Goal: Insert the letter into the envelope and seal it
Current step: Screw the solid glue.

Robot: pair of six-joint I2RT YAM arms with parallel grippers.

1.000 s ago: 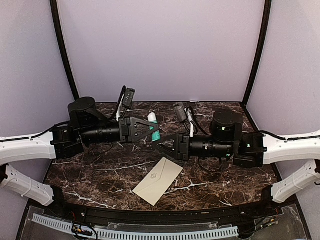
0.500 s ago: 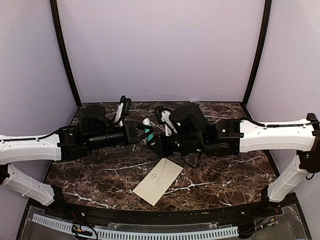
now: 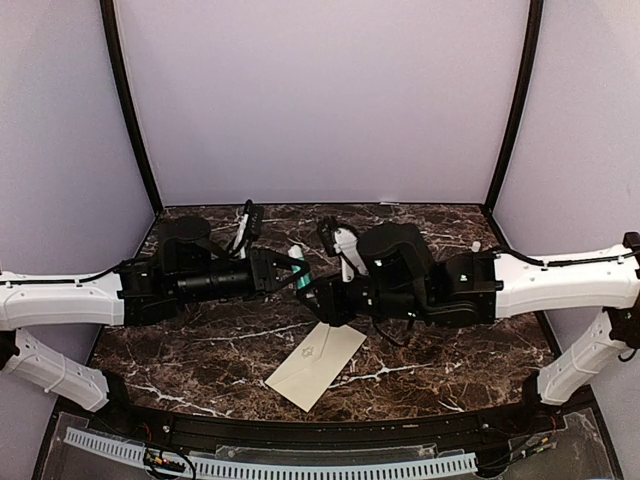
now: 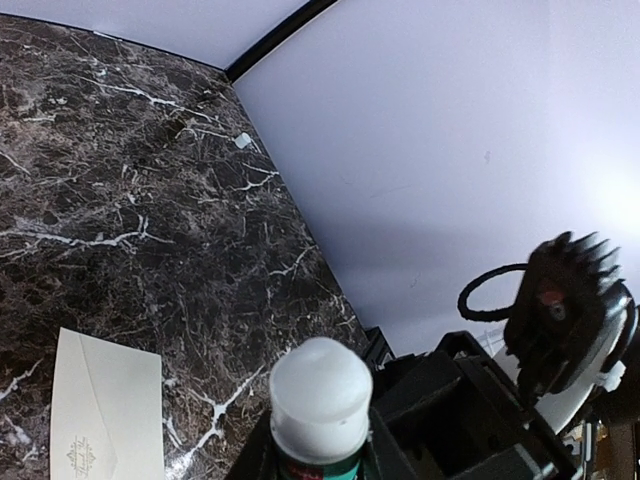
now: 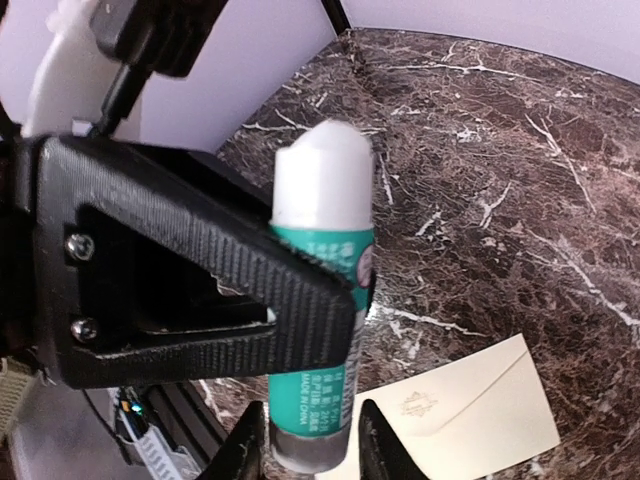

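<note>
The envelope (image 3: 316,365) lies flat on the bench (image 3: 470,355) close to the front edge and about midway along it. It is turned on a slant, so one short end points toward the front left corner and the other toward the middle of the bench. Its flap side faces up with the pointed flap folded down, and a small faint emblem shows near the flap's tip. Nothing touches it.

Both arms reach in from the sides and meet above the middle of the bench, just behind the envelope. The left fingers (image 5: 190,280) are closed on a glue stick (image 5: 322,245), gripping the green body across its middle. The white rounded top stands clear above the grip and the base hangs below it.

The right fingers (image 5: 383,450) are parted a little and stand one on each side of the stick's lower end. A thin gap shows between one of them and the tube. The other sits right against the tube, and I cannot tell whether it presses on it
</note>
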